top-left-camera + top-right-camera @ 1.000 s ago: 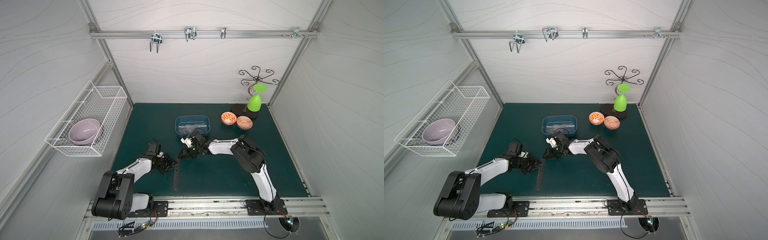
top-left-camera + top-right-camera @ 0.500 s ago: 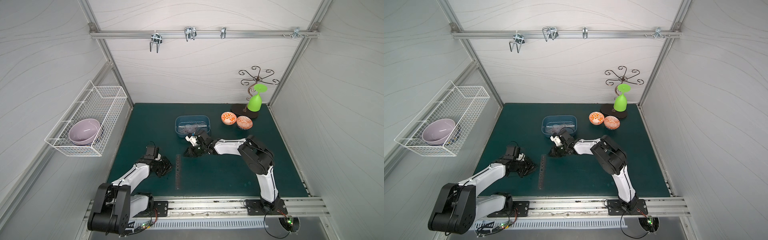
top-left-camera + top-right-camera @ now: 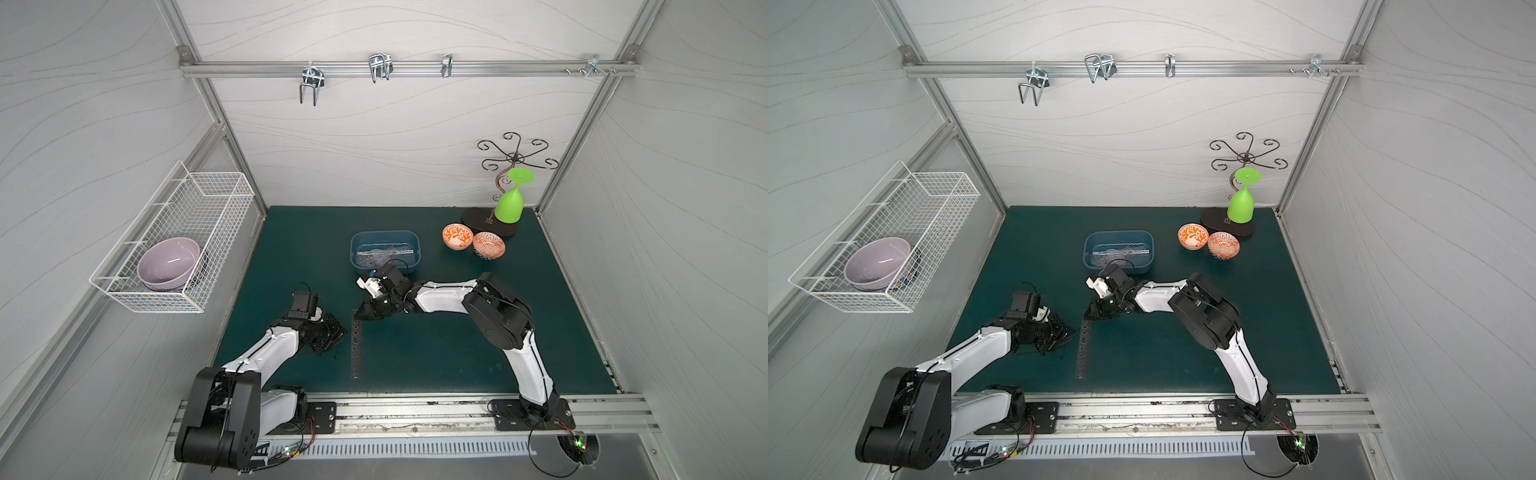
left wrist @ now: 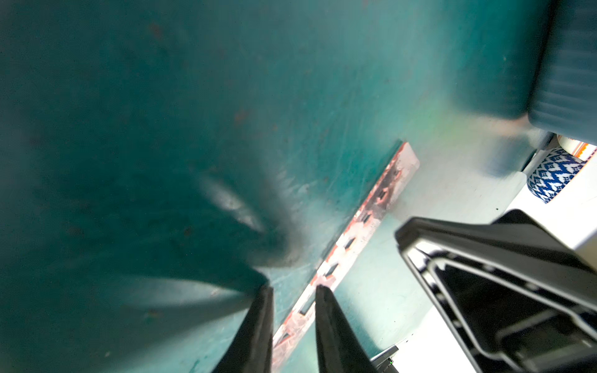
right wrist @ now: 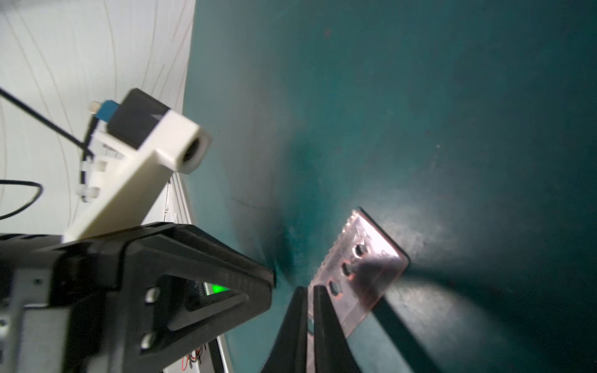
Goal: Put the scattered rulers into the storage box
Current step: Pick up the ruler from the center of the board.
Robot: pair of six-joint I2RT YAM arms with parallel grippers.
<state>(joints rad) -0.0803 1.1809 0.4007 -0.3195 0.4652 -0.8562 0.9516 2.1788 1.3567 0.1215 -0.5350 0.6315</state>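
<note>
A long smoky stencil ruler (image 3: pixel 355 353) (image 3: pixel 1084 353) lies on the green mat, pointing from the front edge towards the storage box. My right gripper (image 3: pixel 360 314) (image 5: pixel 309 287) is at its far end, shut on the ruler's (image 5: pixel 365 274) edge. My left gripper (image 3: pixel 341 332) (image 4: pixel 294 287) hovers low just left of the ruler (image 4: pixel 365 222), with a small gap between its jaws; the ruler runs under that gap. The blue-grey storage box (image 3: pixel 353 253) (image 3: pixel 1086 249) stands behind the right gripper, with several clear rulers (image 3: pixel 384 253) lying in it.
Two orange patterned bowls (image 3: pixel 457 237) (image 3: pixel 489 245) sit right of the box. A green glass (image 3: pixel 510 205) hangs upside down on a black stand in the back right corner. A white wire basket (image 3: pixel 195 232) with a lilac bowl (image 3: pixel 168 264) hangs on the left wall.
The right gripper drew off to the right from the ruler's far end, then came back and shut on it. The left gripper drew back and stayed beside the ruler. The ruler shifted slightly.
</note>
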